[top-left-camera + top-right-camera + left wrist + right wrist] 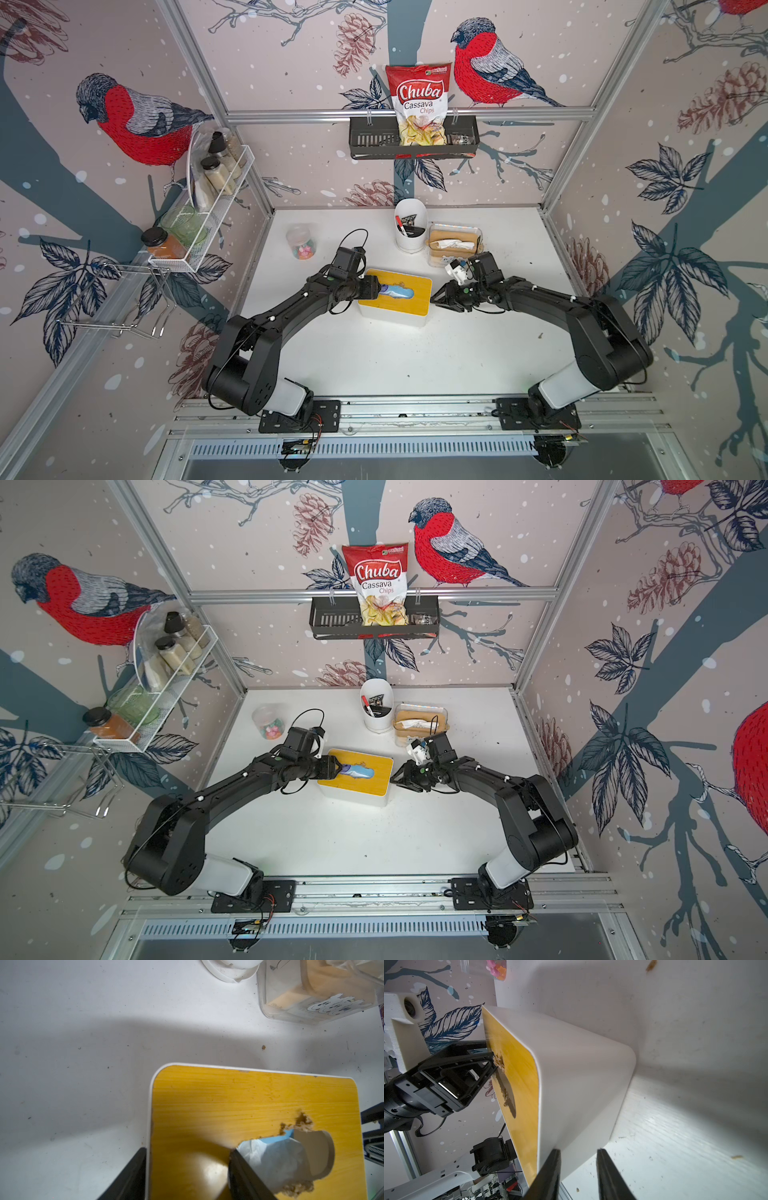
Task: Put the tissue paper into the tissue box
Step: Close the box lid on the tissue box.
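**Tissue wad sitting in the box slot, not fully down yet.**

Tissue paper (397, 291) is bunched in the slot (320, 1147) of the yellow lid (415, 305) on the tissue box (390, 319), mid-table. Can't tell how much is already inside. Left gripper (376, 289) is over the lid w/ jaws apart, holding nothing, one finger (245, 1169) touching the wad at the slot edge. Right gripper (436, 300) is just beside the box's end, jaws parted, nothing btwn them. Tissue prob. v. light, soft, no stiffness: buckles when pushed, tears easily, and the ragged slot rim could snag it. Best to pinch the raised hump and tuck it down. Box looks light and may slide.
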Robot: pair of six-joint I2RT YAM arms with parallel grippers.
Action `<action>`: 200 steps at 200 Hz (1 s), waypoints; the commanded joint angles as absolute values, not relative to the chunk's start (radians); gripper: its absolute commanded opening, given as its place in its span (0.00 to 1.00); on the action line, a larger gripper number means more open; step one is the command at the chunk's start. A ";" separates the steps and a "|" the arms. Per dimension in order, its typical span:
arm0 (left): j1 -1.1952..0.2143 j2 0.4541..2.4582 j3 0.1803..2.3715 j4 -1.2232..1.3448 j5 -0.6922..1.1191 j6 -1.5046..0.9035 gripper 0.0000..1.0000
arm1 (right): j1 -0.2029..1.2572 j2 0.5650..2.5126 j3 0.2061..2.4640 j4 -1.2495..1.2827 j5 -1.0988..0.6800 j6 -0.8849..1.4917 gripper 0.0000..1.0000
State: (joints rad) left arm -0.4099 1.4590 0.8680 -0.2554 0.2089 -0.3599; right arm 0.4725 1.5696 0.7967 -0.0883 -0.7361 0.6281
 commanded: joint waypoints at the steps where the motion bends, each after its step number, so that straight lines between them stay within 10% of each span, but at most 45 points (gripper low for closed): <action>1: -0.420 1.449 0.867 -0.276 0.240 -0.368 0.60 | 0.464 1.543 0.802 -0.116 -0.717 0.592 0.36; 200: -0.509 1.645 1.177 -0.497 0.273 -0.039 0.75 | 0.552 1.470 0.912 -0.281 -0.335 0.330 0.48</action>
